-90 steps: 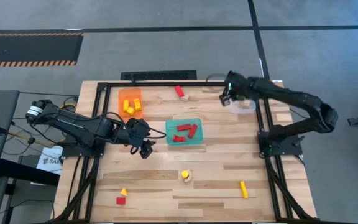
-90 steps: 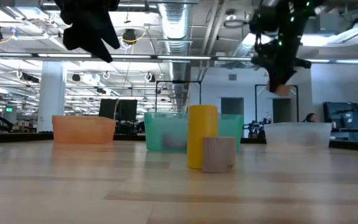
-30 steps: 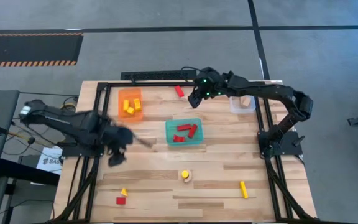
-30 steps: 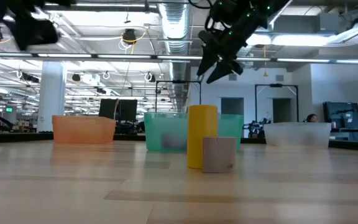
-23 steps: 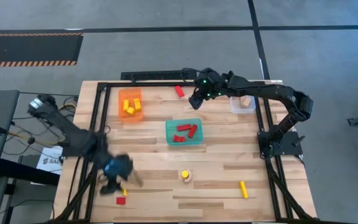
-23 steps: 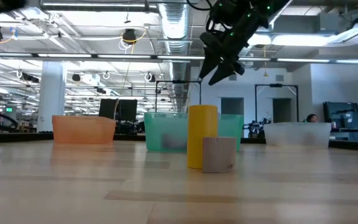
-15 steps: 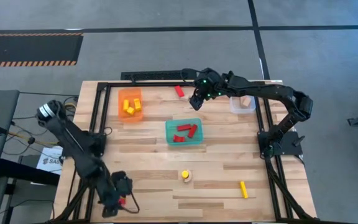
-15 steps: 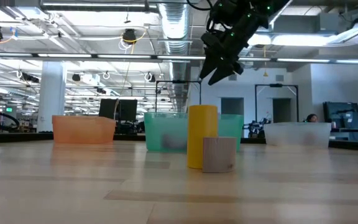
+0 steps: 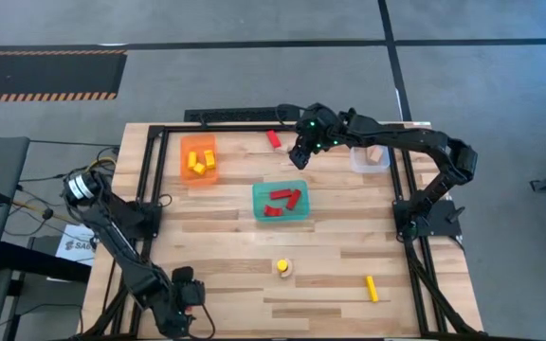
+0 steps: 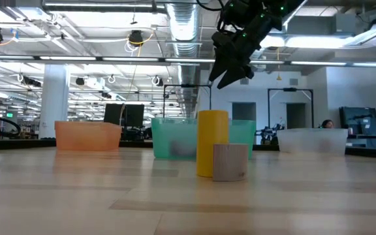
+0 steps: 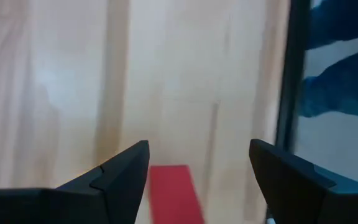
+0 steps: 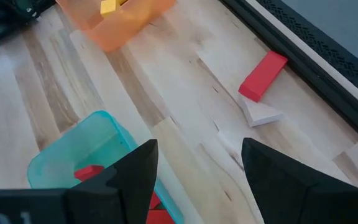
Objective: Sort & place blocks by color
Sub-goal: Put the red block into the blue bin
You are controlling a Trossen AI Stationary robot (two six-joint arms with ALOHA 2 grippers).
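Note:
My left gripper (image 9: 186,301) hangs open over the table's near left corner. In the left wrist view its two fingers (image 11: 197,149) stand on either side of a flat red block (image 11: 174,196) lying on the wood, clear of it; in the high view the gripper hides this block. My right gripper (image 9: 299,159) is open and empty, held high over the far middle of the table (image 10: 230,72). Just beyond it lie a red bar (image 12: 263,74) and a pale wood wedge (image 12: 261,114).
An orange tray (image 9: 198,159) holds yellow blocks, a teal tray (image 9: 281,200) holds red ones, and a clear tray (image 9: 370,156) holds a wood block. A yellow cylinder (image 10: 213,142) stands with a curved wood block (image 10: 230,162) near the table's middle. A yellow bar (image 9: 372,288) lies near right.
My left gripper has swept from the left middle of the table toward the near edge, ending over the near left corner above the red block. My right gripper has put a wood block in the clear tray and opened. The other blocks and trays lie as before.

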